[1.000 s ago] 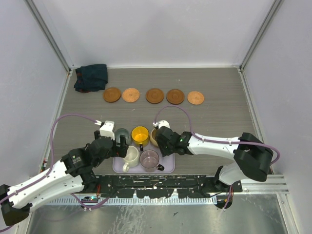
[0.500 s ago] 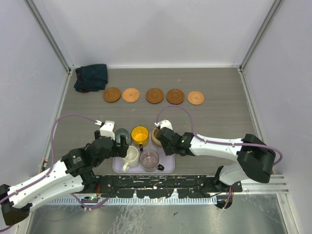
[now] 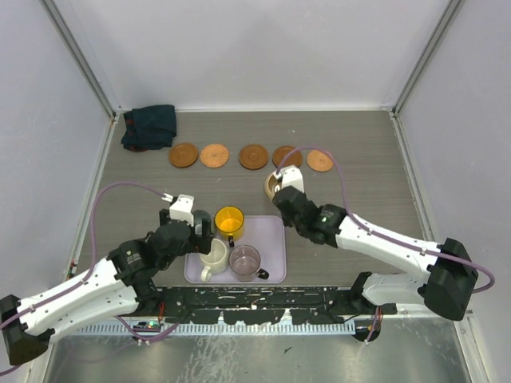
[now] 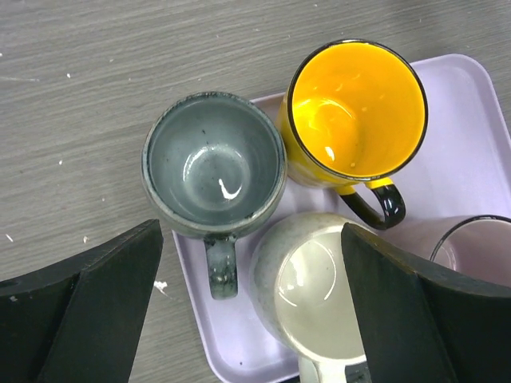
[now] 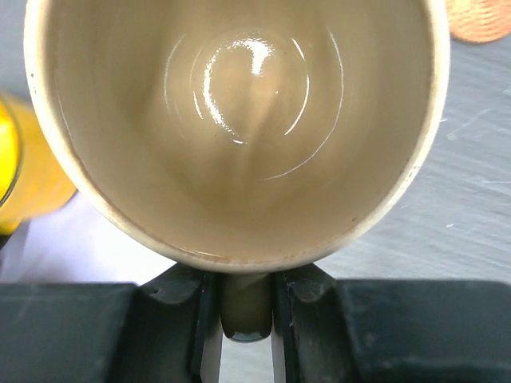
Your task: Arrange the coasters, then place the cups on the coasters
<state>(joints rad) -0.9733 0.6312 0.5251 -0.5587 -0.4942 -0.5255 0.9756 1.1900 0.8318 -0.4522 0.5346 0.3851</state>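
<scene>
Several brown coasters lie in a row at the far side of the table. My right gripper is shut on the handle of the tan cup, which hangs just short of the fourth coaster. In the right wrist view the tan cup fills the frame, its handle pinched in my right gripper. My left gripper is open above the grey-green cup and the cream cup. The yellow cup, cream cup and mauve cup stand on the lavender tray.
A dark folded cloth lies at the far left corner, beside the leftmost coaster. The right arm's purple cable loops over the coaster row. Grey walls close in the table on three sides.
My right gripper has shut on the tan cup's handle and carried it off the tray, away from me towards the coaster row. The left gripper has shifted slightly and stays open.
</scene>
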